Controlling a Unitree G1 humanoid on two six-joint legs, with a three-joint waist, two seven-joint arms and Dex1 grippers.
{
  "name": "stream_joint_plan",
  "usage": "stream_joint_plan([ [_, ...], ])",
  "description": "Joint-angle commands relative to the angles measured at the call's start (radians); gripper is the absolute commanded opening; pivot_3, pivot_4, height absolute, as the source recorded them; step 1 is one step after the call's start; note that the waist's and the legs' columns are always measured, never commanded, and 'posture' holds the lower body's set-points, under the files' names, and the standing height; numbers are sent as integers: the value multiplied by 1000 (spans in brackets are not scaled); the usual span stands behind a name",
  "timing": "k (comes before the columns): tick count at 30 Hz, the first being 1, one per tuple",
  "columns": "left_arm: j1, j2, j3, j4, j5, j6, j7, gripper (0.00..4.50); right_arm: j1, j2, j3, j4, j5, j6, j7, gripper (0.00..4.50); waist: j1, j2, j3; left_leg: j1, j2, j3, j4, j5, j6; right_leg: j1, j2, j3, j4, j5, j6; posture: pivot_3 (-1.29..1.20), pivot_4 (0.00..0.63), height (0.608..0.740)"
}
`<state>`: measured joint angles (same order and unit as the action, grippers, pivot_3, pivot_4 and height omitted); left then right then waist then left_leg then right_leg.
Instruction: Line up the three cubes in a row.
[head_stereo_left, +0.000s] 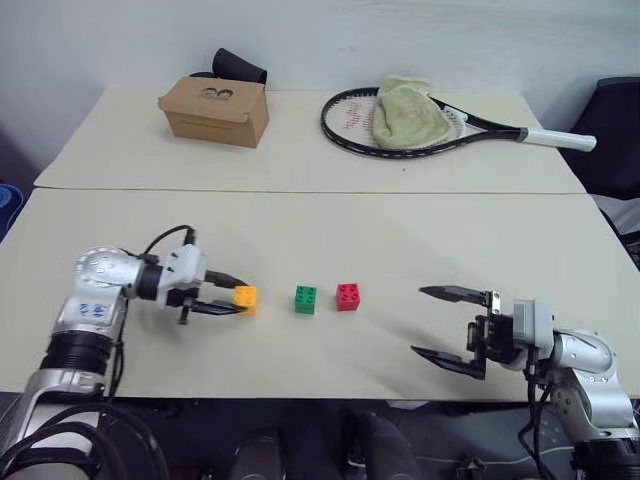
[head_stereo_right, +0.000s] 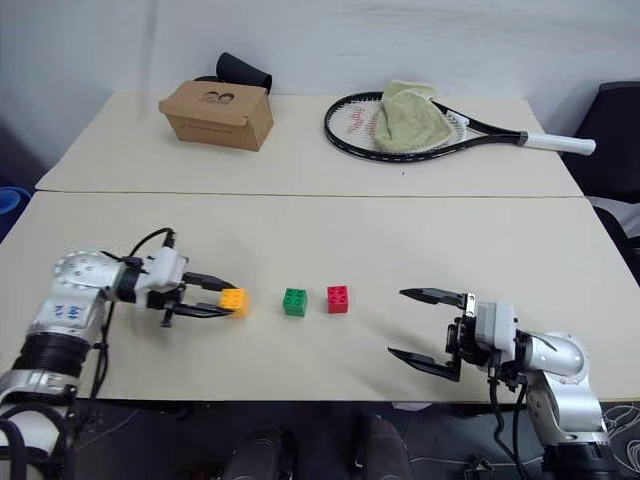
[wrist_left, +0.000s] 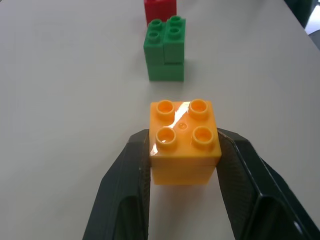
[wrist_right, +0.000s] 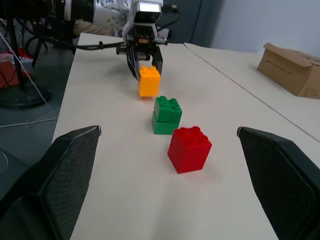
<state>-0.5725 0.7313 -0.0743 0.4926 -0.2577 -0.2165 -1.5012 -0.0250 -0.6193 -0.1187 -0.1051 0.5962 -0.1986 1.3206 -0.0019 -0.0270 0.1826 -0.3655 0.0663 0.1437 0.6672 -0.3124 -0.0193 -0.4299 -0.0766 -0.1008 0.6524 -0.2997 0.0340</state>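
Progress: nearly done, green cube (head_stereo_left: 305, 299) and red cube (head_stereo_left: 348, 296) side by side mid tabletop (head_stereo_left: 400, 230).
Left fingers (head_stereo_left: 226, 293): clamped on yellow-orange cube (head_stereo_left: 245, 297), left of green, in line.
Right fingers (head_stereo_left: 440, 322): wide, empty, well right.
Left to do: release yellow-orange cube, I judge.

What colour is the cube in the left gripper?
Yellow-orange cube, clamped in the left gripper; clearest in the left wrist view.
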Motion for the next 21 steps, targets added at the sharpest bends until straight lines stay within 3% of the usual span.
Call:
stream_joint_plan([
  [1, -34, -7, -22, 49, 36, -36, -23, 1471, 11, -6, -8, -65, 16, 33, -25, 4500, -2, 0, 0, 0, 0, 0, 0, 0, 0, 0, 0, -1, 0, 0, 0, 0, 150, 740],
  [13, -85, 10, -45, 180, 54, -54, -60, 1471, 12, -8, -18, -139, 6, 99, -92, 4500, -1, 0, 0, 0, 0, 0, 0, 0, 0, 0, 0, -1, 0, 0, 0, 0, 150, 740],
  [21, -64, 46, 8, 159, 16, -38, -27, 3996, 14, -9, -24, -135, 10, 100, -87, 4500, -1, 0, 0, 0, 0, 0, 0, 0, 0, -1, 0, -1, 0, 0, 0, 0, 150, 740],
])
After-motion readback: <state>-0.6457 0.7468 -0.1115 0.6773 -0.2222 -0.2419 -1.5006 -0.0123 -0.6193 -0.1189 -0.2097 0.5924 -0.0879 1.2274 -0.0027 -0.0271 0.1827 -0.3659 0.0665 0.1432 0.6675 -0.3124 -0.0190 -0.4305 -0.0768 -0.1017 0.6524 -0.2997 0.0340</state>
